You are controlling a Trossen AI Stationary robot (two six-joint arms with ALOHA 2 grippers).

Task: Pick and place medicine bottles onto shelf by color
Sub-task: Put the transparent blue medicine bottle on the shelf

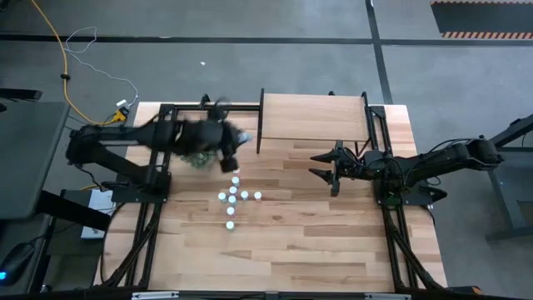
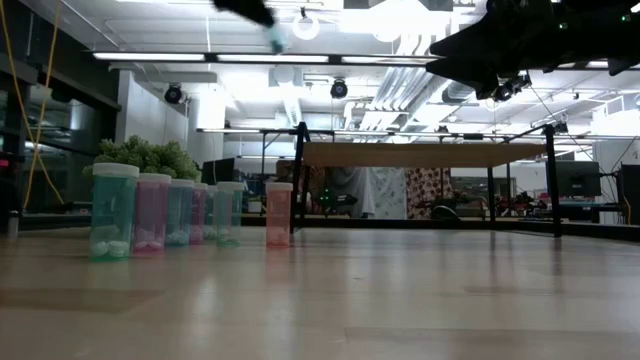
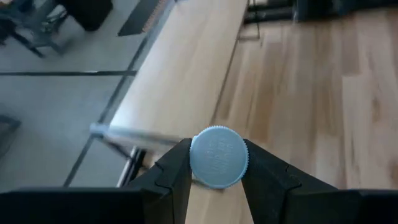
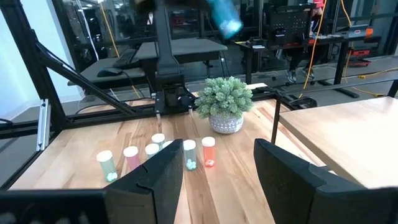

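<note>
My left gripper (image 1: 236,143) hangs high above the table, just left of the shelf (image 1: 312,118), shut on a bluish medicine bottle (image 3: 217,155). In the right wrist view that bottle (image 4: 224,18) shows blurred in the air. Several more bottles (image 1: 233,197) with teal, pink and bluish bodies stand upright on their bases in a cluster on the table (image 2: 150,210). The shelf is a light-wood board on thin black supports (image 2: 420,154). My right gripper (image 1: 321,165) waits open at the table's right, below the shelf's near edge, pointing toward the bottles (image 4: 186,155). My left gripper pinches the bluish bottle between its two fingers (image 3: 177,168), one on each side just under the ribbed cap (image 3: 217,146). The bottle is lifted clear of the table, its cap end toward the wrist camera. Its body is hidden behind the cap.
A bushy green plant in a pale pot (image 1: 197,158) stands on the table under the left arm, behind the bottle cluster (image 4: 225,102). Black frame rails run along both table sides (image 1: 391,225). Bare wood lies toward the near edge (image 1: 275,258).
</note>
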